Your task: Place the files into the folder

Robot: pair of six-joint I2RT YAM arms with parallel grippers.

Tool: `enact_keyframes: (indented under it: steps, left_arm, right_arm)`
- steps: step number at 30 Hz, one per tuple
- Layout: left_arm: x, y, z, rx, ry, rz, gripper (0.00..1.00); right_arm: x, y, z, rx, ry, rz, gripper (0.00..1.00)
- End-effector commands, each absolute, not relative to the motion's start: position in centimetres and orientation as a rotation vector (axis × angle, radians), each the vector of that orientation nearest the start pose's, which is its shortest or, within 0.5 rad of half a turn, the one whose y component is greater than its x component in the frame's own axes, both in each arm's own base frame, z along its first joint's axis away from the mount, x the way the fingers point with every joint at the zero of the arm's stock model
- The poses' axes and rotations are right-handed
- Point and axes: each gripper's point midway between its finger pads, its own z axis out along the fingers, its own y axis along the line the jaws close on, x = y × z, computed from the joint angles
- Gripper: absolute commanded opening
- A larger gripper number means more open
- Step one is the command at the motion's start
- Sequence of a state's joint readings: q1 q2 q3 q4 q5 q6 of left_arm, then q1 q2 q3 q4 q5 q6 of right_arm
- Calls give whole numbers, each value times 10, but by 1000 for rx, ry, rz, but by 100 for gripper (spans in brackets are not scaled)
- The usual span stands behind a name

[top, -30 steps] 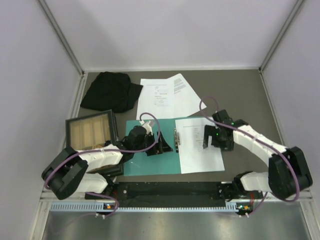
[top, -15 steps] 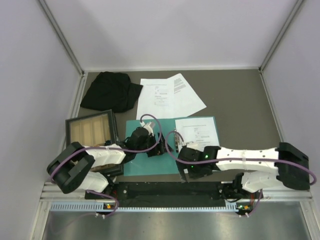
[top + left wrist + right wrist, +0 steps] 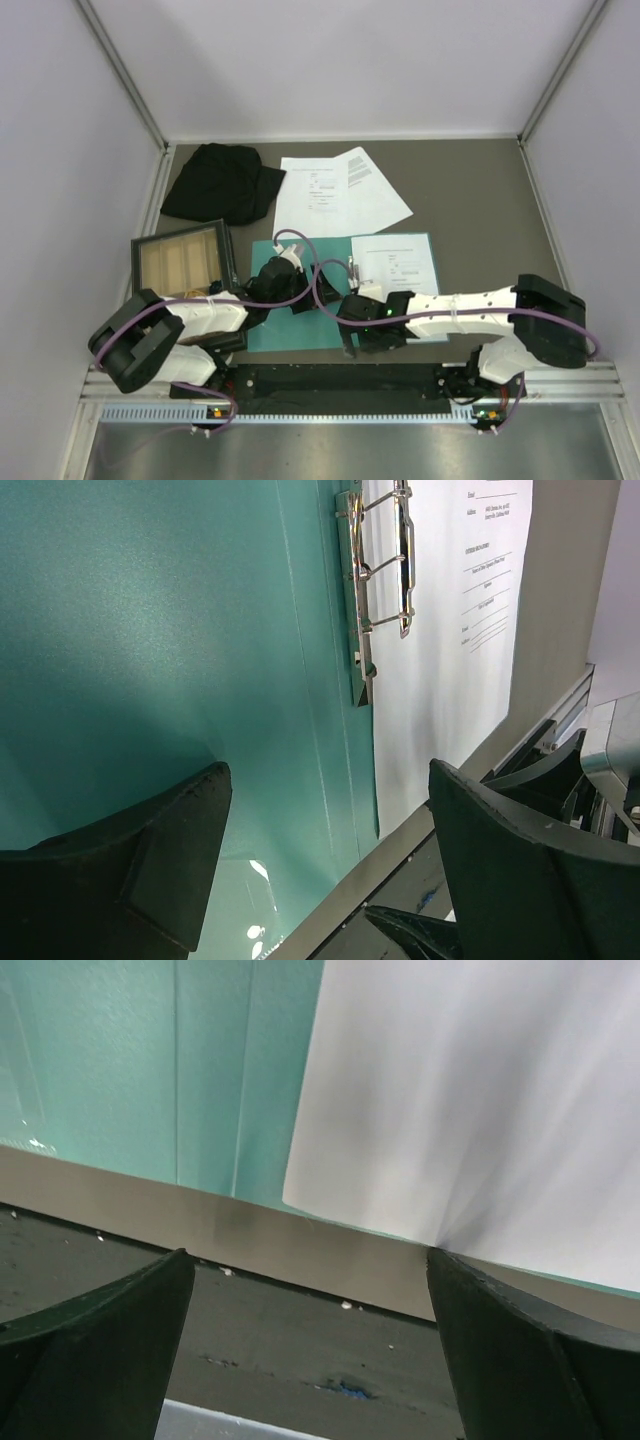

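Lying open on the surface, the teal folder carries one printed sheet on its right half, just beside the metal ring clip at the spine. The left fingers are spread wide above the folder's bare left half, holding nothing. The right fingers, likewise spread and empty, hover at the folder's near edge, over the sheet's near-left corner. Two more sheets lie overlapped beyond the folder, well apart from both.
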State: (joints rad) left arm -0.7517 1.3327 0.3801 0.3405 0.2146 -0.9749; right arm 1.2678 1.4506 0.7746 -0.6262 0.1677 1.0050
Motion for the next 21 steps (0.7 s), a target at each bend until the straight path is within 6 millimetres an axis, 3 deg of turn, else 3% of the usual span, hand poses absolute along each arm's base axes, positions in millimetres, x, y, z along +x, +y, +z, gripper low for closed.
enact_keyframes:
  steps: [1, 6, 10, 14, 17, 20, 21]
  left_arm:
    - [192, -272, 46, -150, 2431, -1108, 85]
    - [191, -271, 46, -148, 2433, -1103, 84]
    - [194, -272, 55, -131, 2413, -1104, 84]
    - [198, -277, 68, -83, 2397, -1104, 85]
    - [201, -283, 81, -61, 2374, -1132, 85]
    - [206, -287, 92, -54, 2351, -1144, 85]
    - [207, -288, 93, -53, 2351, -1142, 85]
  right_arm:
    - [89, 269, 22, -344, 2764, 255, 99]
    - [101, 271, 34, -375, 2726, 179, 99]
    - [94, 273, 48, -383, 2734, 251, 99]
    - [93, 267, 85, -357, 2686, 348, 99]
    - [113, 251, 113, -311, 2618, 309, 99]
    - [138, 237, 117, -237, 2630, 342, 99]
    - [157, 221, 114, -123, 2647, 368, 99]
